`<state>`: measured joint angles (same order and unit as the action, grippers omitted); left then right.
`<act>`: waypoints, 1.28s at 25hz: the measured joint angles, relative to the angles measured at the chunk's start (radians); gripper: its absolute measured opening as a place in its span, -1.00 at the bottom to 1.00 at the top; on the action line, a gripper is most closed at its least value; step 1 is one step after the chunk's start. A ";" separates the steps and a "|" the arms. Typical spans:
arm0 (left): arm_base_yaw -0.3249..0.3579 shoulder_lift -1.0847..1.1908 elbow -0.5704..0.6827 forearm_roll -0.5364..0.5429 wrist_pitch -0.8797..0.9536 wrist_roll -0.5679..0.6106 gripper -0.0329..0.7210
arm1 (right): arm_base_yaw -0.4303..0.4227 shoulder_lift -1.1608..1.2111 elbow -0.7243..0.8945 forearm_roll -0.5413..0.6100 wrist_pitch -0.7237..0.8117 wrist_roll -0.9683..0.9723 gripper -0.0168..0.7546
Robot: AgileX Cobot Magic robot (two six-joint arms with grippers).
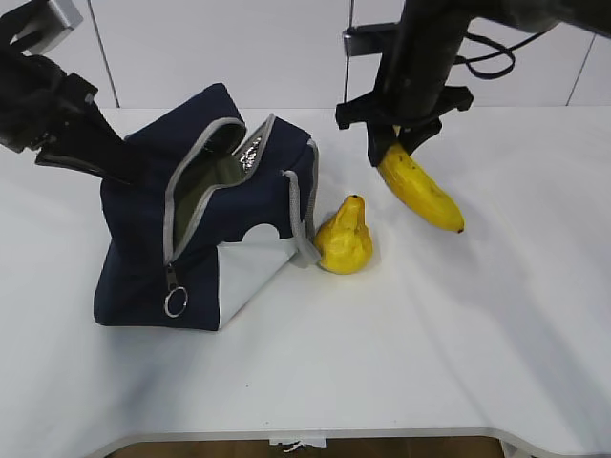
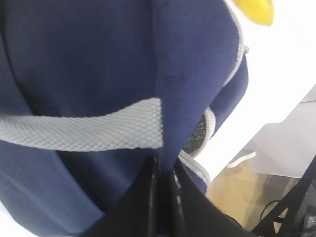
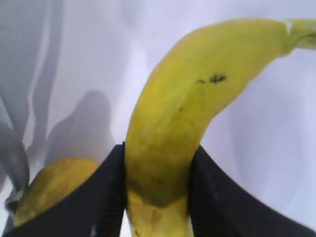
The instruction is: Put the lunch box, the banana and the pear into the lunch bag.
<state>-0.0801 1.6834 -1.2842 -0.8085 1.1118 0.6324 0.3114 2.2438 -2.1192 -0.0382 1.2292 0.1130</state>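
The navy lunch bag (image 1: 143, 229) sits left of centre, tipped, with its grey zipper open and its mouth facing up and right. My left gripper (image 1: 110, 170) is shut on a fold of the bag's blue fabric (image 2: 89, 59) at its back left, beside a grey webbing strap (image 2: 79, 131). The pear (image 1: 346, 240) stands on the table against the bag's right side. My right gripper (image 1: 393, 143) is shut on the banana (image 1: 425, 191), which slants down to the right. In the right wrist view the banana (image 3: 197, 89) fills the gap between both fingers. The lunch box is hidden.
The zipper's metal ring pull (image 1: 175, 302) hangs at the bag's front. A grey handle loop (image 1: 304, 215) lies between bag and pear. The white table (image 1: 458, 343) stretches in front and to the right. The pear (image 3: 54, 185) shows left of the right gripper.
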 joint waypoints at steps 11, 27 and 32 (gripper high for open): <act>0.000 0.000 0.000 -0.084 0.004 0.000 -0.93 | 0.000 -0.190 0.001 0.416 0.020 -0.058 -0.24; 0.000 0.000 0.000 -0.226 0.013 0.000 -0.93 | 0.000 -0.057 0.001 0.891 -0.021 -0.205 -0.24; 0.000 0.000 0.000 -0.228 0.013 0.000 -0.93 | 0.000 0.003 0.001 1.006 -0.115 -0.209 -0.24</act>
<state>-0.0801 1.6839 -1.2842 -1.0363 1.1247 0.6324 0.3109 2.2464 -2.1183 0.9682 1.1142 -0.0956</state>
